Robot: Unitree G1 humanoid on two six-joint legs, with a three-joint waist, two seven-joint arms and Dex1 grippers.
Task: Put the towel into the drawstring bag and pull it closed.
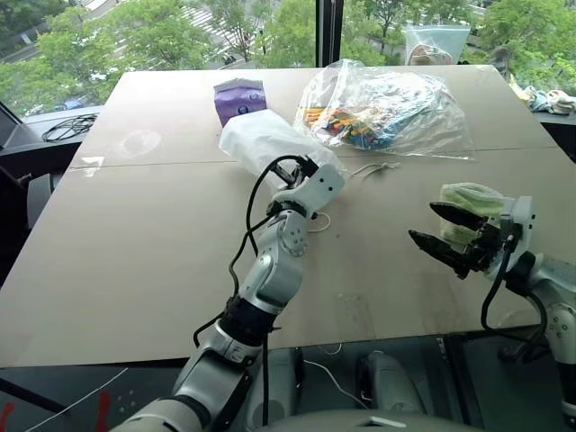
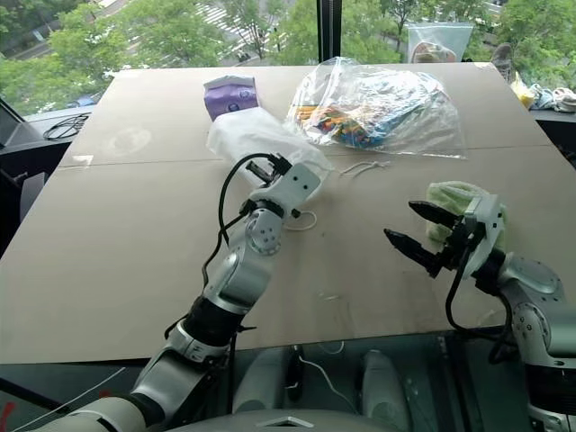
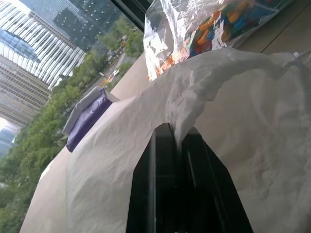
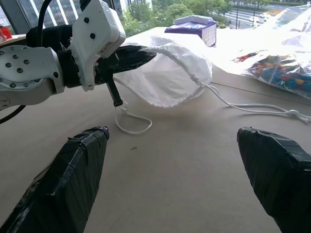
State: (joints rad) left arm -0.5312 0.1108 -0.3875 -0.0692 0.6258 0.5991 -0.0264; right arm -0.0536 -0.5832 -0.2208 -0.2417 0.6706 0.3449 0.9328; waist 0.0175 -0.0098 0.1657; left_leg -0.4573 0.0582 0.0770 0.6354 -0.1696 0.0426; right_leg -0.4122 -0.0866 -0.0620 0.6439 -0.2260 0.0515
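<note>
Your left pincer (image 4: pixel 127 57) is pressed together on the drawstring bag's (image 1: pixel 265 139) rim, lifting the mouth off the desk (image 1: pixel 135 243) for loading. Your right pincer (image 1: pixel 447 233) stands spread, empty; the towel (image 1: pixel 470 202) lies just behind it.

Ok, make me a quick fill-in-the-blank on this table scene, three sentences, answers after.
1. The left claw is shut on the rim of the ____ drawstring bag.
2. The right claw, jaws open, hovers near the ____ towel.
3. Behind the bag stands a ____ box.

Answers: white; light-green; purple
</note>
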